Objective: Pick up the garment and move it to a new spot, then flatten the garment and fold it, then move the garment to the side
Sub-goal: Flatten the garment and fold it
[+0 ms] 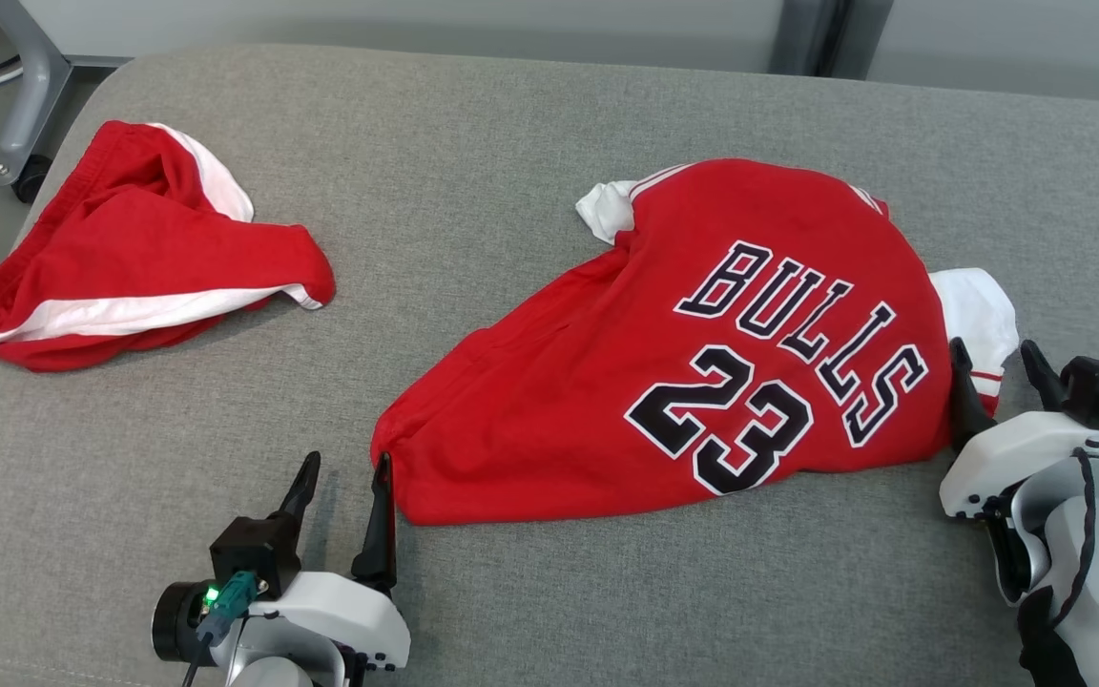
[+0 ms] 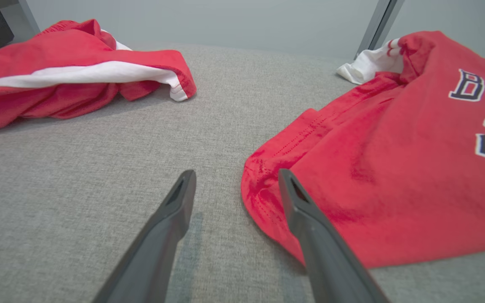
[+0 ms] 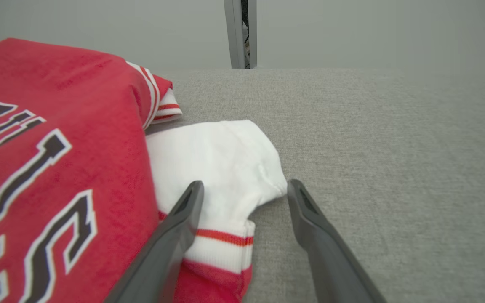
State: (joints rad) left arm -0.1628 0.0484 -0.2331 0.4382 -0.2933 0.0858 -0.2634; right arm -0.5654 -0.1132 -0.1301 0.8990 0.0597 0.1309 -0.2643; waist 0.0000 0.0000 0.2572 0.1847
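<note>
Head view: the red jersey [image 1: 702, 353] lies rumpled on the grey cushion [image 1: 473, 134], face up. Left claw [image 1: 347, 462] spread wide at its hem corner, right claw [image 1: 993, 347] wide around the white sleeve [image 1: 974, 305], likely set to close on it while the left stays open

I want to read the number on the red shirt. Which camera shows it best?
The head view. The whole number 23 sits unhidden on the jersey, under BULLS. The left wrist view catches just a cut-off sliver of it at its right edge. The right wrist view is too close: the lettering is cropped into pieces.
</note>
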